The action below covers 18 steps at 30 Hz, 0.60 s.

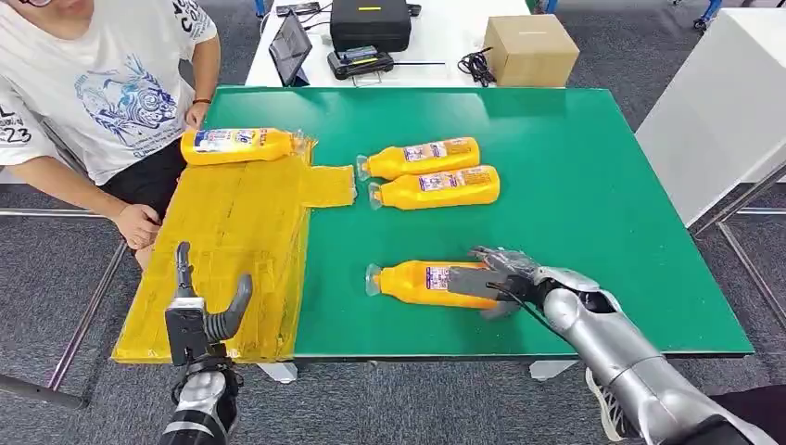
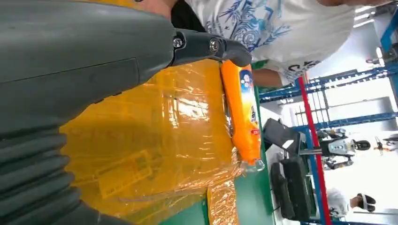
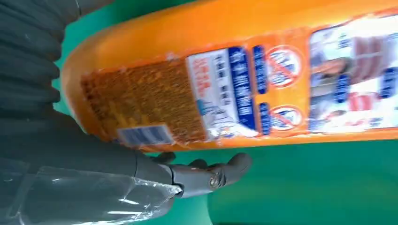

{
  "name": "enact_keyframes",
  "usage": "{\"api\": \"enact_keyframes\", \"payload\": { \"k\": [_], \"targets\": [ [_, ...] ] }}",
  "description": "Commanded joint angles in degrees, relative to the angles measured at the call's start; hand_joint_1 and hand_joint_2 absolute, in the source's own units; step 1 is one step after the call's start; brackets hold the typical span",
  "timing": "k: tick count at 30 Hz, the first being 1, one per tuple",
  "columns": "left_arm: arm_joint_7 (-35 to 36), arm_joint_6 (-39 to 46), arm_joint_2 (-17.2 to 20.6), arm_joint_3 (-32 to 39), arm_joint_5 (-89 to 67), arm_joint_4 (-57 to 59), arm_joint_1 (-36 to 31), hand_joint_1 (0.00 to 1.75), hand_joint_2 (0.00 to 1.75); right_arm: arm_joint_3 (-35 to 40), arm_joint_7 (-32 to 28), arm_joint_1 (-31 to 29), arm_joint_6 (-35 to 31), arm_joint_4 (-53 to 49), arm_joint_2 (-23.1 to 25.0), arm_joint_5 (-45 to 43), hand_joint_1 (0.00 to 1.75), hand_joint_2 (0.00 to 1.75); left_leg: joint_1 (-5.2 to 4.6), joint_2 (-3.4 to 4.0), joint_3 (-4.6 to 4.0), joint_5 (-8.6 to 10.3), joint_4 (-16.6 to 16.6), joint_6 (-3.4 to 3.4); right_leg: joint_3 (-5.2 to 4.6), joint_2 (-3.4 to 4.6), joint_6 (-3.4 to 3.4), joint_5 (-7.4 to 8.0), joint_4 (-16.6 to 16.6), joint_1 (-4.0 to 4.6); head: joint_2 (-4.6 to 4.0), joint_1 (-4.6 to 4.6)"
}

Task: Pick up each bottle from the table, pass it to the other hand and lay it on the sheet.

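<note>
Four orange bottles lie on the green table (image 1: 593, 204). One bottle (image 1: 239, 146) (image 2: 241, 112) rests on the far end of the yellow sheet (image 1: 232, 241) (image 2: 164, 140). A pair of bottles (image 1: 419, 158) (image 1: 436, 187) lies side by side mid-table. The nearest bottle (image 1: 422, 283) (image 3: 234, 70) lies flat near the front edge. My right hand (image 1: 496, 278) (image 3: 70, 154) straddles its base end, fingers over the label. One finger (image 3: 211, 173) stands a little apart from the bottle. My left hand (image 1: 199, 320) (image 2: 70, 70) hovers open over the sheet's front edge, holding nothing.
A person (image 1: 93, 83) sits at the table's far left corner, one hand (image 1: 139, 225) beside the sheet. Behind the green table a white table holds a tablet (image 1: 289, 46), a black case (image 1: 371, 23) and a cardboard box (image 1: 530, 48). A white cabinet (image 1: 723, 111) stands right.
</note>
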Motion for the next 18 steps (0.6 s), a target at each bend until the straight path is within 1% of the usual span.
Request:
{"api": "enact_keyframes", "payload": {
  "k": [1, 4, 5, 6, 7, 8, 9, 10, 11, 12, 13, 15, 16, 18],
  "targets": [
    [-1.1, -0.8, -0.2, -1.9, 2.0, 6.7, -3.9, 0.0, 1.75, 18.6, 4.4, -17.8, 9.3, 2.6, -5.5, -8.9, 0.0, 1.75, -0.07, 0.24, 0.07, -0.12, 0.1, -0.07, -0.04, 0.19, -0.09, -0.08, 0.2, -0.05, 0.0, -0.02],
    [-1.1, -0.8, -0.3, -2.0, 2.7, 6.4, -3.9, 0.0, 1.75, 23.4, 6.1, -22.2, 9.8, 1.0, -6.2, -11.1, 0.0, 1.75, -0.08, 0.31, 0.1, -0.14, 0.1, -0.07, -0.03, 0.26, -0.11, -0.08, 0.2, -0.07, 0.0, -0.02],
    [-1.1, -1.1, -0.4, -2.1, 2.8, 6.1, -3.8, 0.0, 1.75, 23.6, 6.1, -22.5, 10.4, 0.9, -6.0, -12.8, 0.1, 1.75, -0.08, 0.25, 0.02, -0.07, 0.1, -0.04, -0.1, 0.21, -0.06, -0.02, 0.1, -0.07, 0.0, -0.02],
    [-1.1, -0.8, -0.4, -2.2, 3.0, 5.9, -3.8, 0.0, 1.75, 26.8, 7.1, -24.2, 9.7, -0.4, -6.9, -14.5, 0.3, 1.75, -0.07, 0.28, 0.09, -0.12, 0.1, -0.06, -0.04, 0.23, -0.09, -0.07, 0.2, -0.06, 0.0, 0.0],
    [-1.1, -0.9, -0.4, -2.1, 3.1, 6.0, -3.9, 0.0, 1.75, 27.0, 7.1, -24.3, 9.7, -0.6, -6.9, -14.7, 0.37, 1.75, -0.06, 0.19, 0.07, -0.08, 0.1, -0.06, -0.03, 0.14, -0.07, -0.06, 0.1, -0.04, 0.0, 0.0],
    [-1.1, -1.0, -0.4, -2.2, 3.1, 6.1, -3.9, 0.0, 1.75, 27.0, 7.2, -24.2, 9.7, -0.6, -6.8, -15.4, 0.96, 1.75, -0.05, 0.14, 0.03, -0.04, 0.0, -0.05, -0.06, 0.1, -0.06, -0.03, 0.1, -0.03, 0.0, 0.0],
    [-1.1, -1.0, -0.4, -2.2, 3.1, 5.9, -3.9, 0.0, 1.75, 28.5, 7.7, -24.7, 9.2, -1.3, -7.2, -15.7, 1.33, 1.75, -0.04, 0.15, 0.12, -0.1, 0.1, -0.07, 0.03, 0.11, -0.1, -0.09, 0.1, -0.03, 0.0, 0.0],
    [-1.1, -0.8, -0.5, -2.1, 3.2, 5.9, -3.9, 0.0, 1.75, 29.2, 7.8, -24.9, 8.8, -1.5, -7.2, -15.7, 1.38, 1.75, -0.03, 0.09, 0.1, -0.06, 0.0, -0.06, 0.03, 0.06, -0.05, -0.03, 0.1, -0.02, 0.0, 0.0],
    [-1.1, -1.0, -0.4, -2.0, 3.3, 6.0, -3.9, 0.0, 1.75, 30.5, 7.8, -24.7, 8.0, -1.2, -7.0, -16.2, 1.5, 1.75, -0.04, 0.06, 0.07, -0.03, 0.0, -0.04, 0.01, 0.04, -0.02, -0.01, 0.1, -0.03, 0.0, -0.02],
    [-1.1, -1.0, -0.4, -2.0, 3.3, 6.0, -3.9, 0.0, 1.75, 30.5, 7.8, -24.7, 8.0, -1.2, -7.0, -16.2, 1.66, 1.75, -0.01, 0.08, 0.15, -0.08, 0.0, -0.06, 0.09, 0.05, -0.05, -0.04, 0.0, 0.0, 0.0, 0.0],
    [-1.1, -1.2, -0.4, -2.1, 3.1, 6.4, -4.0, 0.0, 1.75, 31.9, 7.5, -24.4, 7.2, -0.7, -6.9, -16.6, 1.61, 1.75, -0.01, 0.06, 0.12, -0.05, 0.0, -0.04, 0.06, 0.05, -0.02, -0.02, 0.0, 0.0, 0.0, 0.0],
    [-1.1, -1.2, -0.4, -2.2, 2.9, 7.2, -4.1, 0.0, 1.75, 32.6, 7.3, -23.9, 6.5, -0.6, -7.1, -17.1, 1.2, 1.75, -0.01, 0.05, 0.12, -0.04, 0.0, -0.04, 0.08, 0.03, -0.03, -0.02, 0.0, 0.0, 0.0, -0.02],
    [-1.1, -1.1, -0.5, -2.3, 2.8, 7.4, -4.1, 0.0, 1.75, 33.2, 7.3, -24.0, 6.4, -0.7, -7.2, -17.0, 1.2, 1.75, 0.0, 0.06, 0.2, -0.08, 0.0, -0.06, 0.15, 0.04, -0.05, -0.05, 0.0, 0.01, 0.0, 0.0],
    [-1.1, -1.1, -0.5, -2.3, 2.8, 7.4, -4.1, 0.0, 1.75, 33.2, 7.3, -24.0, 6.4, -0.7, -7.2, -17.0, 1.2, 1.75, -0.03, 0.0, 0.07, 0.0, 0.0, -0.03, 0.04, -0.01, -0.01, 0.01, 0.0, -0.02, 0.0, 0.0]
  ]
}}
